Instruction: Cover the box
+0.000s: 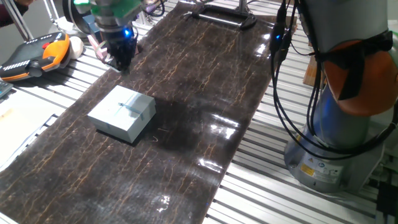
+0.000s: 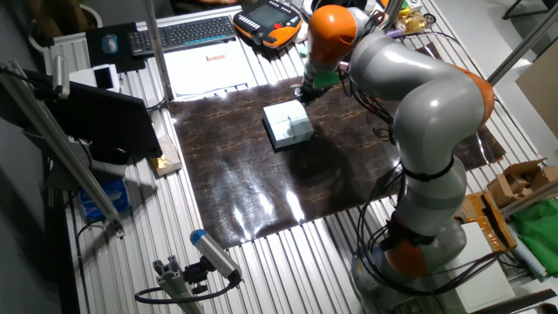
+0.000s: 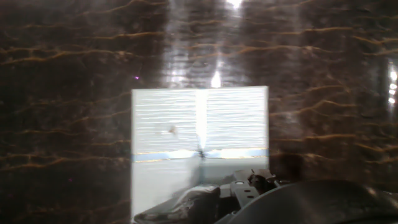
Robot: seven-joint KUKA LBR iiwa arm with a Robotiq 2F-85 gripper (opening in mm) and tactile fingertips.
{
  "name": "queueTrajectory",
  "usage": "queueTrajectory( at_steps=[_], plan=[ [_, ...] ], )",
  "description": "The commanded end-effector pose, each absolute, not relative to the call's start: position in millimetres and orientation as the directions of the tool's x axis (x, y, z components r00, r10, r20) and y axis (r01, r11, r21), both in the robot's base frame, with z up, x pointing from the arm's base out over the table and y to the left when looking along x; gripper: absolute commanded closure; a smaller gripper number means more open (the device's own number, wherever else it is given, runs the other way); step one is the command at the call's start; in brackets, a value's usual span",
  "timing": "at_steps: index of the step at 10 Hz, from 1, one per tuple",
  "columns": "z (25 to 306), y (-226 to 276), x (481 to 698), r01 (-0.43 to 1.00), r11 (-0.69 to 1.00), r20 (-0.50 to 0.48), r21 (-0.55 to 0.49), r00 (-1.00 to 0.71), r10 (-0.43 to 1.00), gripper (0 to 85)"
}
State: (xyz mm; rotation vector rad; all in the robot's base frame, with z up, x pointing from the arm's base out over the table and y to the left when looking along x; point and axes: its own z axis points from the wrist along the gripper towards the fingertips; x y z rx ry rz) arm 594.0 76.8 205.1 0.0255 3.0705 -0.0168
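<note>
Box (image 1: 122,113): small, square, pale grey-blue cardboard, lid on and flush, faint ribbed texture on top with a thin blue stripe across it in the hand view (image 3: 200,124). It sits left of centre in one fixed view on a dark, glossy, brown-veined mat (image 1: 186,124) laid over the slatted aluminium tabletop (image 1: 261,180). Hand (image 1: 121,57): dark, blue light glowing on it, hanging in the upper left of the frame above the mat, well apart from the box, holding nothing. Cannot tell finger spacing.
</note>
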Motion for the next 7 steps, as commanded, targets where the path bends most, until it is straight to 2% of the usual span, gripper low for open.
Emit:
queueTrajectory(
  at_steps=[1, 4, 7],
  plan=[
    [209, 75, 591, 0.021, 1.000, -0.071, -0.011, -0.997, 0.020, 84.3],
    [219, 69, 582, 0.044, 0.999, -0.032, 0.018, -0.999, 0.044, 84.3],
    [224, 63, 578, 0.042, 0.999, -0.002, -0.004, -0.999, 0.042, 84.3]
  ],
)
